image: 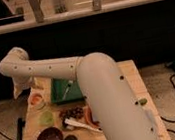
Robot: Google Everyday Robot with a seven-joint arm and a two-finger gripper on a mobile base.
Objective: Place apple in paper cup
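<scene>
Paper cup (37, 105): short, white, cylindrical, standing upright with its mouth up near the left edge of the tabletop (133, 76), toward the far side. Apple (35, 98): small, round, orange-red, seen within the cup's mouth and sitting below the rim line; the white wall surrounds it on all visible sides. Gripper (21, 88): just above and left of the cup; contact with the cup cannot be determined.
</scene>
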